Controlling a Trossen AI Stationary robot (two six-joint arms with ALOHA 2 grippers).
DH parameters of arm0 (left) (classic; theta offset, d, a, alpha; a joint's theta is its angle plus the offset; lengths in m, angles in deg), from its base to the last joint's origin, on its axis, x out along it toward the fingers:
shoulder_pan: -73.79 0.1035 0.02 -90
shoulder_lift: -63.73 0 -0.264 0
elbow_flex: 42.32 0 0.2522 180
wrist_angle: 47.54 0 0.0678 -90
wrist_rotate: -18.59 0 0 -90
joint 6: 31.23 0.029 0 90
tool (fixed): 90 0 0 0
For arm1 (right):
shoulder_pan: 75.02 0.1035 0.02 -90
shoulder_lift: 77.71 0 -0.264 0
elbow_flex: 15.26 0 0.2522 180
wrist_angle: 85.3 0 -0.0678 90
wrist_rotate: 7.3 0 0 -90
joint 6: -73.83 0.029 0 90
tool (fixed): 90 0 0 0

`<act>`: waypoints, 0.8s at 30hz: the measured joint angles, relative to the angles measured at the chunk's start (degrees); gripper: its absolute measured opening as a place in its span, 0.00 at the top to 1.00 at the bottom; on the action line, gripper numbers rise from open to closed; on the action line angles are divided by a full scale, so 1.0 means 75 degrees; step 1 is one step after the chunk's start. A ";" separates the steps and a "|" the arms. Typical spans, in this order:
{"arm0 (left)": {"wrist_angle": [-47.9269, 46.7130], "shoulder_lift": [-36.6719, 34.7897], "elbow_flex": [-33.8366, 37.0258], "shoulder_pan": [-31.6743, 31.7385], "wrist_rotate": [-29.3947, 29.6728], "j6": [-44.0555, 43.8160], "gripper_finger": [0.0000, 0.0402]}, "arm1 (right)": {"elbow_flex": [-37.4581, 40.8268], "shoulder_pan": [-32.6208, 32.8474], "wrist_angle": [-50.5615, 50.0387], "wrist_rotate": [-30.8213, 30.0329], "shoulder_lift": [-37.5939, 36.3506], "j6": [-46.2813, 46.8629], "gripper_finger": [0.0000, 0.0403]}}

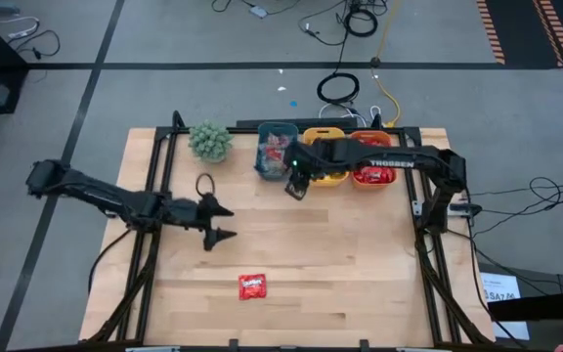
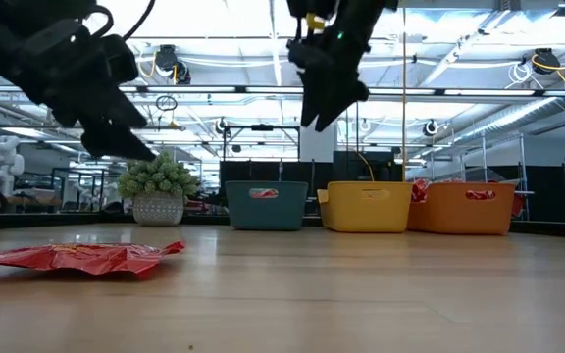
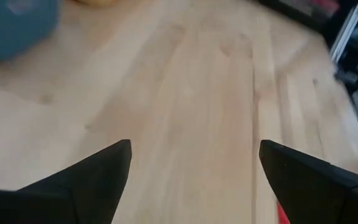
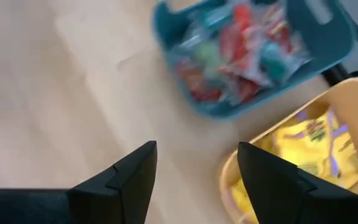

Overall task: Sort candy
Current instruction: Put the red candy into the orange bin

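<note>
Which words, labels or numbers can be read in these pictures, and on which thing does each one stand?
"TROSSEN": white letters on the right arm, high view.
Red candy packet: white print, too small to read.
Teal bin and orange bin: small front labels, too blurred to read.
Yellow packets: print blurred, unreadable.
White paper on the floor: dark print, too small to read.

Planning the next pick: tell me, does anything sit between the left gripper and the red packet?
Nothing visible does: only bare wood lies between the open left gripper and the red packet nearer the table's front edge.
</note>
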 joint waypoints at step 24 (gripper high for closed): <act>0.2888 0.8477 -0.3218 -0.3377 0.2650 -0.0505 0.10 | 0.5805 0.6857 0.3105 -0.2004 -0.4825 0.7685 0.47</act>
